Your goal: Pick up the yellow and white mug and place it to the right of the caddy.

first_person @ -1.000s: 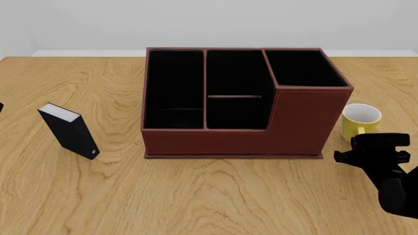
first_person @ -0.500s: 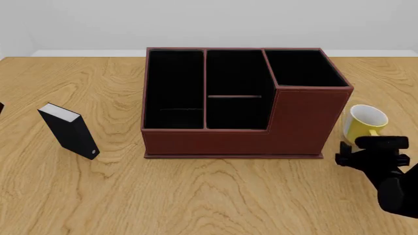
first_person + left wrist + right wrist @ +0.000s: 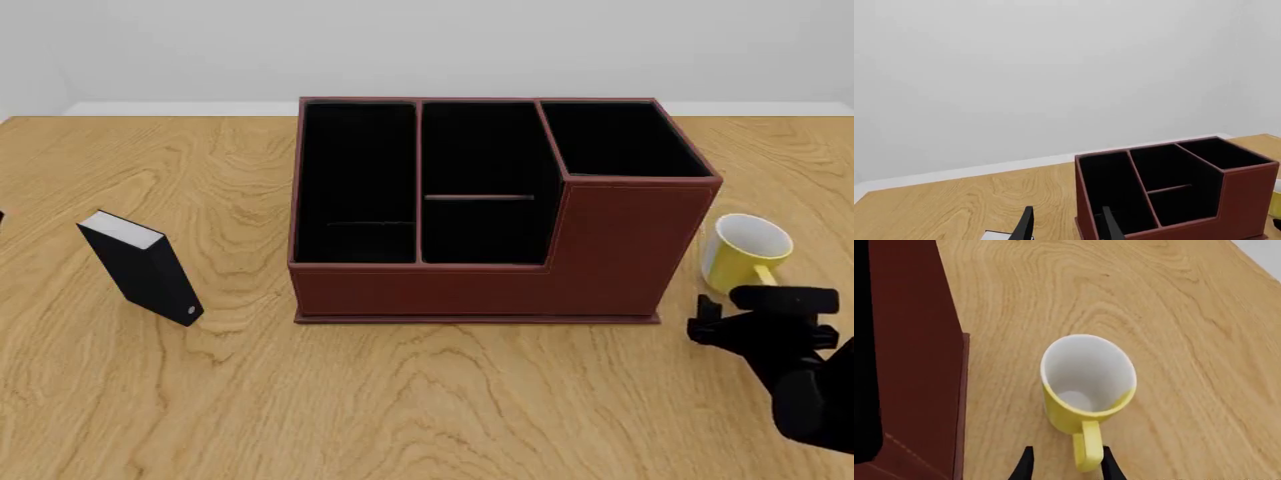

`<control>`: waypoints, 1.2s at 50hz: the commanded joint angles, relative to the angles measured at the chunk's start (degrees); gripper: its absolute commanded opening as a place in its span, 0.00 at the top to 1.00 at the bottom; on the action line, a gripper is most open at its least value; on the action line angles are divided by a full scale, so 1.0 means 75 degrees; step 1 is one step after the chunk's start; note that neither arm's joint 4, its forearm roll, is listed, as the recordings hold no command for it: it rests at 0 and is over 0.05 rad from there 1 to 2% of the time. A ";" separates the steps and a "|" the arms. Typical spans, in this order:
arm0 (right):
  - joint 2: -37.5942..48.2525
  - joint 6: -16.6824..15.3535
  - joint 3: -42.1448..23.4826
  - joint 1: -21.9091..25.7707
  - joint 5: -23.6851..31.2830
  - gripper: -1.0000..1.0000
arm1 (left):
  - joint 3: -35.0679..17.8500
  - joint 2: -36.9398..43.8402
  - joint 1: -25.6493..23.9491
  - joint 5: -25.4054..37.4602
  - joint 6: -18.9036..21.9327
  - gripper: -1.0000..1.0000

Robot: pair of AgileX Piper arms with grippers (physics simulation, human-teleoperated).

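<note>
1. The mug (image 3: 747,252) stood on the counter (image 3: 441,400) just to the right of the caddy (image 3: 497,210), beside its taller corner section, with a narrow strip of wood showing between the two.
2. In the front view the mug leaned a little, its white inside turned toward the camera and its yellow handle pointing toward the arms' side.
3. In the right wrist view the mug (image 3: 1086,395) sat with its handle nearest the camera, and the caddy (image 3: 911,355) showed as a reddish-brown wall beside it.
4. The right gripper (image 3: 763,318) hung just on the near side of the mug, low over the counter.
5. In the right wrist view its jaws (image 3: 1065,467) stood narrowly apart, one tip on either side of the handle; whether they touched the handle I cannot tell.
6. The left gripper (image 3: 1066,227) showed only in its own wrist view, jaws apart with nothing between them, pointed toward the caddy (image 3: 1174,185) from the caddy's left.
7. A black box (image 3: 140,268) with a white edge stood on the counter well to the left of the caddy, leaning slightly.
8. The caddy's black-lined compartments held nothing visible.
</note>
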 commanded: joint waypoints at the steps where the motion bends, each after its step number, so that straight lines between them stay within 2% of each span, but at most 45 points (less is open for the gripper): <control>1: 0.0192 -0.0532 -0.0012 -0.0170 -0.0001 0.00 | -0.0023 -0.0032 0.0003 0.0048 0.0007 0.00; 35: -0.0350 -0.0757 0.0619 -0.0451 -0.0247 0.00 | 0.0074 -0.0224 0.0005 0.0082 -0.0101 0.00; 45: -0.0996 -0.0802 0.1106 -0.0301 -0.0217 0.00 | 0.0107 -0.0268 0.0006 0.0085 -0.0137 0.00; 52: -0.2037 -0.0831 0.1508 -0.0122 0.0222 0.00 | 0.0148 -0.0337 0.0021 0.0119 -0.0165 0.00; 60: -0.3307 -0.0872 0.1705 -0.0036 0.1090 0.00 | 0.0183 -0.0368 -0.0012 0.0088 -0.0211 0.00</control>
